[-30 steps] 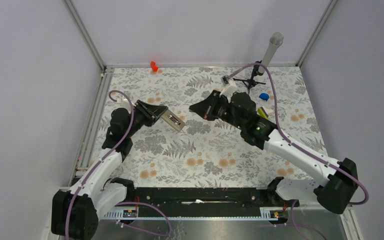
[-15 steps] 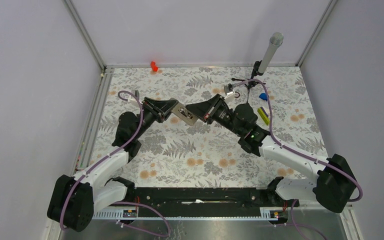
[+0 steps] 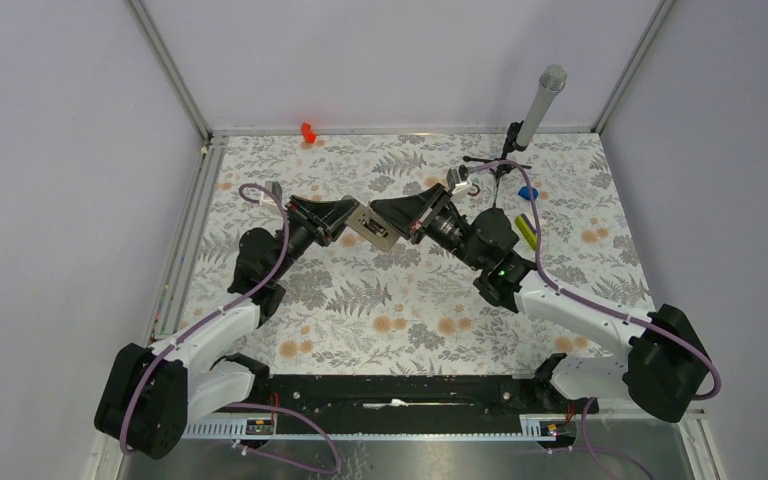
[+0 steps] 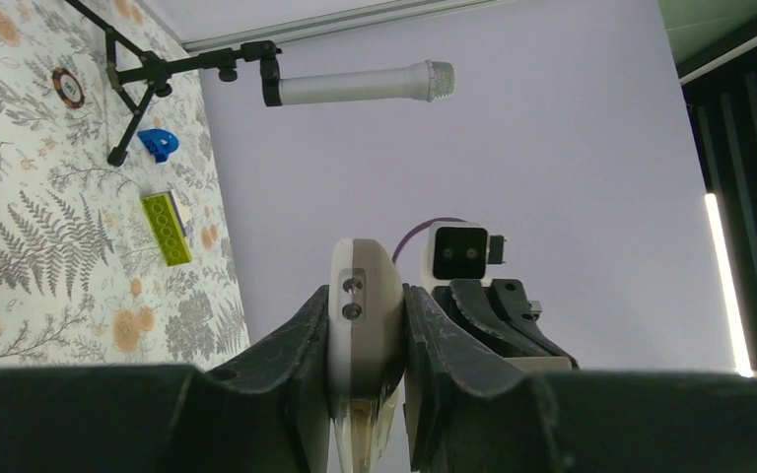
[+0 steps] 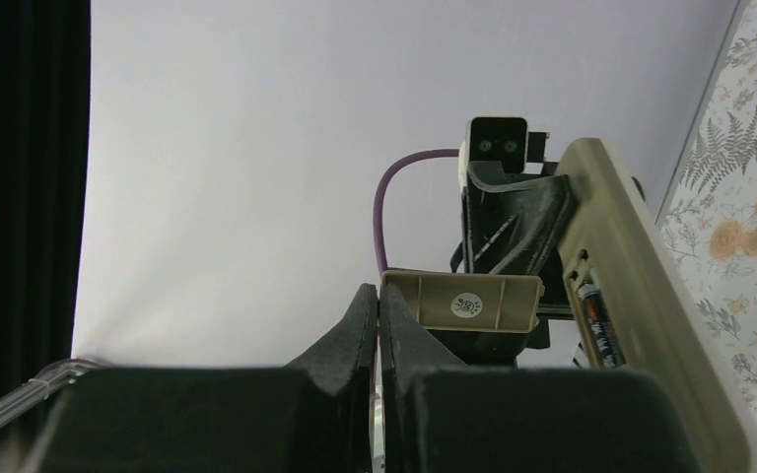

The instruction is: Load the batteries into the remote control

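**Remote held up in the air, one battery seen inside, cover not yet on**

The remote control point(image 4: 365, 315), a small off-white rectangular plastic handset, was not on the table. It was lifted over the middle of the far half and was clamped by its sides in the left gripper point(image 3: 352, 221).

In the right wrist view its back was open, and one slim dark battery point(image 5: 591, 320) with printed text lay in the compartment. Whether the second one lay beside it could not be told, because the edge of the handset hid that part.

The right gripper point(image 5: 379, 305) was pinched tightly on the edge of a flat beige cover plate point(image 5: 463, 302) with a round sticker. It held this plate just beside the open back, and whether the two touched I could not tell. In my judgement the loading was mostly done, and what was left was to fit the cover and to confirm the second cell.

On the floral cloth point(image 3: 410, 300) farther right lay a yellow-green bar with a white end point(image 3: 526, 231), a small blue piece point(image 3: 528, 193) and a small dark ring point(image 4: 67, 87), near a grey microphone on a black stand point(image 3: 540, 100). A small red object point(image 3: 307, 131) was at the far edge. All of these were well apart from the handset, so nothing stood in the way, though the two grippers were very close together.
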